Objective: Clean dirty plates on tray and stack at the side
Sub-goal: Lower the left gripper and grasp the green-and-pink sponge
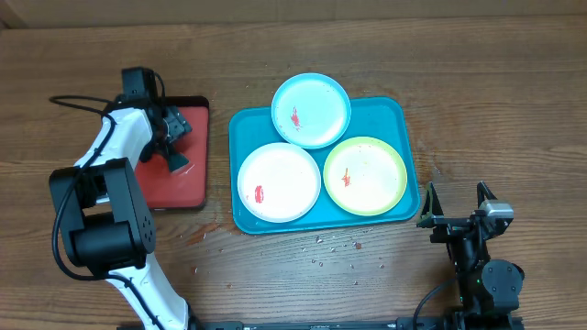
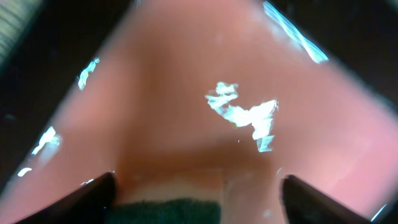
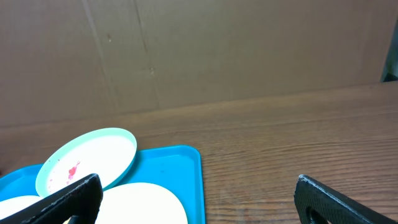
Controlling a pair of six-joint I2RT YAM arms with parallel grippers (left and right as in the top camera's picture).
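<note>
Right gripper [image 1: 456, 203] sits near-right of tray [image 1: 390, 115], jaws spread, empty. Crumbs [image 1: 335, 243] lie on the table just off the tray's near rim. On tray: white plate [image 1: 279, 181] near-left, yellow-green plate [image 1: 365, 175] near-right, blue plate [image 1: 312, 110] overlapping far rim. All are red-smeared. Left of tray, left gripper [image 1: 174, 151] is low over red tray [image 1: 183, 188], jaws wide, gripping nothing, sponge [image 2: 168, 211] between them. Judgement: nothing wiped or stacked yet, so the whole job remains.

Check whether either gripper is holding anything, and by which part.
Nothing is held. The left gripper is open over the red tray, wider than the green pad between its jaws; the right gripper is open, empty.
</note>
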